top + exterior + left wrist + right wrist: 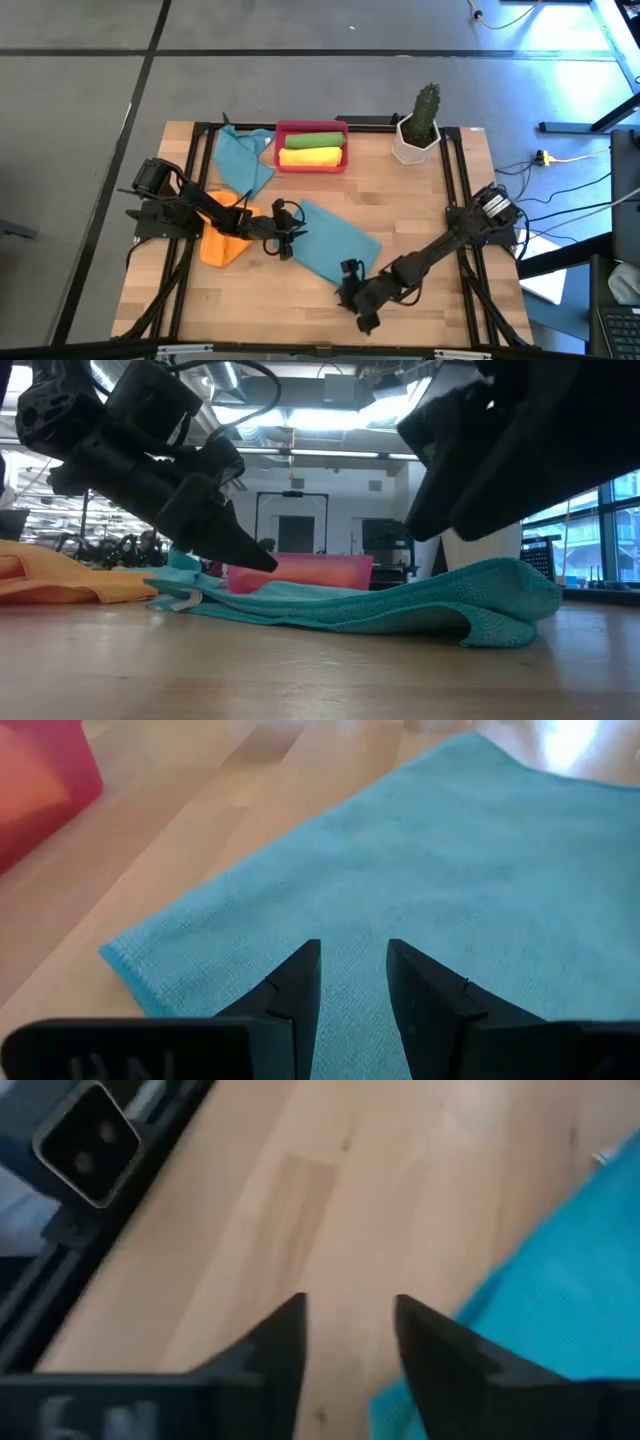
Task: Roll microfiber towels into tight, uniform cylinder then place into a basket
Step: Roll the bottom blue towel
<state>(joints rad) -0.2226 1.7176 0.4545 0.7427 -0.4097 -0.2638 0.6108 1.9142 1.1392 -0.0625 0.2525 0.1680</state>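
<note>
Both of my grippers are down at the flat teal towel (337, 242) in the middle of the tabletop (430, 200).

From the left: an orange towel (222, 240) lies crumpled toward the left edge under my left arm, and the left gripper (284, 243) sits low at the teal towel's left edge, jaws a little parted with nothing between them. Another teal towel (243, 160) lies bunched near the far edge, just left of the red basket (311, 128), which holds a green roll (312, 140) and a yellow roll (310, 157). My right gripper (357, 301) hovers at the flat towel's corner nearest the front edge, jaws parted over bare wood, gripping nothing. A cactus pot (416, 140) stands toward the far right corner.
</note>
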